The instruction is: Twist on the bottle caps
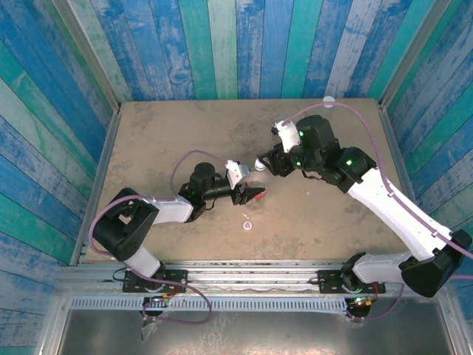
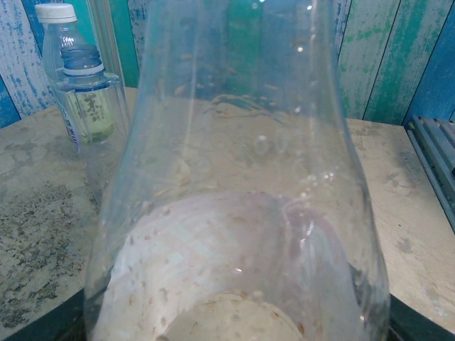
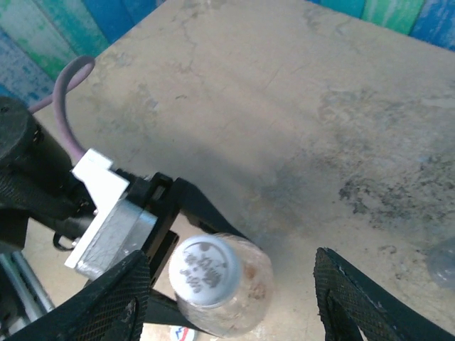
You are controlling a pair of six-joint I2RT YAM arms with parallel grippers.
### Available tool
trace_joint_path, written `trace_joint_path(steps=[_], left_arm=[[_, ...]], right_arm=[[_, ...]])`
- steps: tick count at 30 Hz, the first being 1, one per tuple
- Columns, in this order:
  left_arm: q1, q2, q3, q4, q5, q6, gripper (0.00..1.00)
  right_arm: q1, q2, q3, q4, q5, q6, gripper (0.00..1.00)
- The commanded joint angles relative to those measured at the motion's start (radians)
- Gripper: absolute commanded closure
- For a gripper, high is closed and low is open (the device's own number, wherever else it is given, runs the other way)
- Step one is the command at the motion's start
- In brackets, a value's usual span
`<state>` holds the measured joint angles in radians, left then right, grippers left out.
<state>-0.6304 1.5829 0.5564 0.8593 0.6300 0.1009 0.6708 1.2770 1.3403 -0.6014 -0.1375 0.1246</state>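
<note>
bottle caps (image 3: 202, 271) three, bottles (image 2: 234, 177) three, left end effector (image 1: 253, 194) gripping one capped, right end effector (image 3: 231, 263) open

White-shelled arms (image 1: 392, 207), black joints (image 1: 201, 180); purple cables (image 1: 185, 158); green lights (image 1: 347, 157); right claw (image 3: 231, 259) black, cross-hatched.

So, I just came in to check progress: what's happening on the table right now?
The left gripper is clamped on a clear bottle with a white cap sitting on its neck. The right gripper has its fingers open either side of that cap, not touching it. A spare cap lies on the table, nearer the arm bases. Farther off stand a capped bottle and an open bottle.
</note>
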Motion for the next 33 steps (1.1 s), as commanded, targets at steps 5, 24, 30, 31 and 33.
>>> trace_joint_path(steps=[5,24,30,31,33], left_arm=[[0.0,0.031,-0.012,-0.052,-0.003,0.017,0.35],[0.0,0.032,-0.01,-0.053,-0.004,0.016,0.35],[-0.002,0.031,-0.015,-0.035,-0.003,-0.003,0.35],[-0.001,0.032,-0.013,-0.04,-0.003,-0.004,0.35],[0.001,0.032,-0.014,-0.044,-0.004,-0.001,0.35]], right_arm=[[-0.016,0.034,-0.009,-0.019,-0.021,0.036,0.41],[-0.017,0.065,0.005,-0.062,-0.034,0.024,0.46],[-0.017,0.046,-0.006,-0.045,-0.051,0.041,0.56],[-0.017,0.041,-0.015,-0.049,-0.045,0.039,0.59],[-0.018,0.025,-0.039,-0.046,-0.037,0.048,0.62]])
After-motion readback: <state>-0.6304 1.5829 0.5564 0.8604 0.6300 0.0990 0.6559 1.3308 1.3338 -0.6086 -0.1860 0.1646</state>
